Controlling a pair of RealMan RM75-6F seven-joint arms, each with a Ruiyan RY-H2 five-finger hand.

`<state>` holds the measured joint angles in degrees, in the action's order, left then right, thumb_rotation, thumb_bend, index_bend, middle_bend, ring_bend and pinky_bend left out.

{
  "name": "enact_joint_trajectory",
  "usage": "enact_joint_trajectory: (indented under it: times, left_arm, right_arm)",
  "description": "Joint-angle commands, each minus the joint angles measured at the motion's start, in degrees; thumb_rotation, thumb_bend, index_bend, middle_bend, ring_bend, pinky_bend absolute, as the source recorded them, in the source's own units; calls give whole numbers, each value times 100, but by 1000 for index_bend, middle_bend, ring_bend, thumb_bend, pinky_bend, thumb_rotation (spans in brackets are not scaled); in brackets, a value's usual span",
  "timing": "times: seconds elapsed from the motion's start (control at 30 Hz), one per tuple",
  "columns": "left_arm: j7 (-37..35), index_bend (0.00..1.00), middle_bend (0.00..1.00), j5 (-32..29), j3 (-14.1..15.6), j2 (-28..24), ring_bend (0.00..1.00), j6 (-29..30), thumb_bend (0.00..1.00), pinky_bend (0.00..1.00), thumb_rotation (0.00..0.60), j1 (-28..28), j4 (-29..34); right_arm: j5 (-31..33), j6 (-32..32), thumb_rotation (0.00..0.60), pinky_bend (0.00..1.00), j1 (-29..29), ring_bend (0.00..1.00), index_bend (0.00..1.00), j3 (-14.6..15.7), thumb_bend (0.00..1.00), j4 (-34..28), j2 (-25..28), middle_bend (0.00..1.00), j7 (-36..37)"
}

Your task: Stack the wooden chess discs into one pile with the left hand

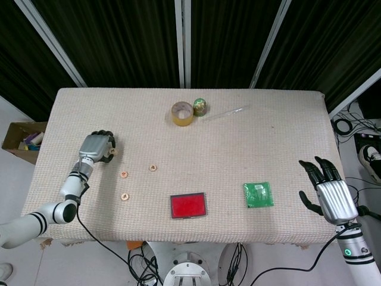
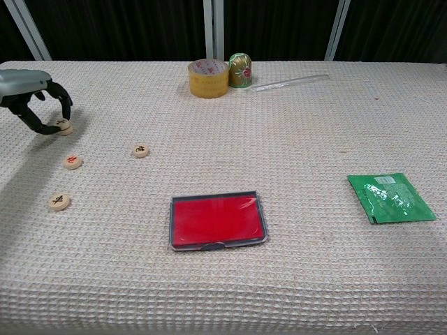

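Observation:
Five wooden chess discs lie at the left of the table. My left hand (image 1: 95,147) (image 2: 31,98) curls over the farthest-left disc (image 2: 64,126) (image 1: 112,153) and pinches it between thumb and fingertips, at or just above the cloth. Three discs lie loose: one (image 2: 72,162) (image 1: 124,174) just in front of the hand, one (image 2: 142,150) (image 1: 153,168) to its right, and one (image 2: 59,202) (image 1: 125,196) nearest the front edge. The other two are stacked, at my left hand's fingertips. My right hand (image 1: 327,187) hovers with fingers spread and holding nothing past the table's right front corner, seen only in the head view.
A yellow tape roll (image 2: 208,78), a green-gold egg-shaped object (image 2: 241,70) and a clear plastic stick (image 2: 290,82) stand at the back. A red case (image 2: 218,221) lies front centre and a green packet (image 2: 391,198) at the right. A cardboard box (image 1: 21,138) sits off the left edge.

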<state>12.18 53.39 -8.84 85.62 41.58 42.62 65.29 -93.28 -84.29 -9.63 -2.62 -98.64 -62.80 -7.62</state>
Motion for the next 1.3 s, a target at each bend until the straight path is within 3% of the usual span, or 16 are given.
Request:
enact_joint_trajectory:
  times: [0.03, 0.63, 1.3]
  left_arm:
    - [16, 475, 172, -15, 7, 0, 124, -9, 349, 177, 600, 1, 4]
    - [111, 413, 162, -69, 20, 24, 123, 43, 299, 177, 600, 3, 36]
    - [147, 411, 161, -106, 5, 42, 123, 93, 296, 177, 600, -10, 6]
  right_arm:
    - [-3, 3, 600, 141, -3, 43, 130, -3, 297, -1, -6, 214, -3]
    - [12, -6, 600, 141, 17, 42, 130, -12, 297, -12, -5, 214, -12]
    - [9, -30, 600, 141, 45, 42, 130, -12, 297, -16, 5, 214, 3]
